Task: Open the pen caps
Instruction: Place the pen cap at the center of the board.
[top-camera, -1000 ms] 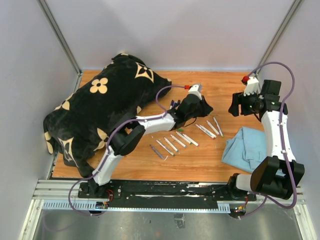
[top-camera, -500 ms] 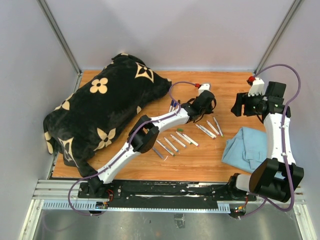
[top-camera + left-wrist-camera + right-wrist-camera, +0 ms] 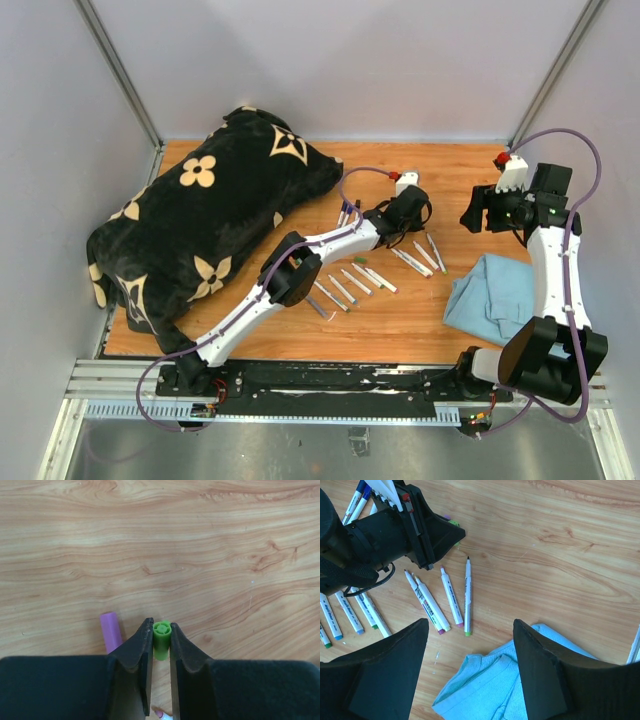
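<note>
In the last second the left tool (image 3: 161, 631) has reached farther right over the counter (image 3: 210, 555). It pinches a green cap (image 3: 161, 639) beside a loose purple cap (image 3: 110, 631), likely a drop-off. The right tool (image 3: 470, 625) hangs spread, empty, above the markers (image 3: 451, 602).

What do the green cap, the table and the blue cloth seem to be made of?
Green cap: probably plastic, smooth, with a moulded hollow end. Table: wood or wood-look laminate, grain visible. Blue cloth: soft fabric, folded, hemmed edge.
</note>
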{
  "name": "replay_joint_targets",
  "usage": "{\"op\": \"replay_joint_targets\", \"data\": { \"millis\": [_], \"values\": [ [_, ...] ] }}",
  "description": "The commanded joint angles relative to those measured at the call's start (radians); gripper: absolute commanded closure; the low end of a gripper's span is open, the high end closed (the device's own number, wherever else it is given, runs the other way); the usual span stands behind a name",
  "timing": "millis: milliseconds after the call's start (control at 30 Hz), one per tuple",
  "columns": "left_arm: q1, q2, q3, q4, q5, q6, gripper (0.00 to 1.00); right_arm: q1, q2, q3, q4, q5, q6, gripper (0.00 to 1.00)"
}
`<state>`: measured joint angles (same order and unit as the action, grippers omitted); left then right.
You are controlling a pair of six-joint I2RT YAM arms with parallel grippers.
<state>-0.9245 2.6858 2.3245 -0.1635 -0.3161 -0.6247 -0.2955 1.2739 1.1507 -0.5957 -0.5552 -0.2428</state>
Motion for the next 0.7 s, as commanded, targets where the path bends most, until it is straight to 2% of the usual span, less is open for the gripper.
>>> {"op": "replay_joint_targets", "data": {
  "millis": [0,200,500,667],
  "values": [
    [0.003,0.022,0.033,0.011,-0.020,0.014,0.80,-0.015,-0.015,-0.013,0.010,-0.025,0.011,0.30],
    [0.004,0.014,0.032,0.010,-0.021,0.021,0.71,-0.015,-0.016,-0.015,0.010,-0.031,0.012,0.30],
    [0.006,-0.029,0.031,0.007,-0.020,0.037,0.66,-0.014,-0.018,-0.017,0.010,-0.043,0.013,0.30],
    [0.004,-0.137,-0.041,0.048,0.011,0.065,0.63,-0.015,-0.022,-0.022,0.010,-0.075,0.002,0.30]
  ]
}}
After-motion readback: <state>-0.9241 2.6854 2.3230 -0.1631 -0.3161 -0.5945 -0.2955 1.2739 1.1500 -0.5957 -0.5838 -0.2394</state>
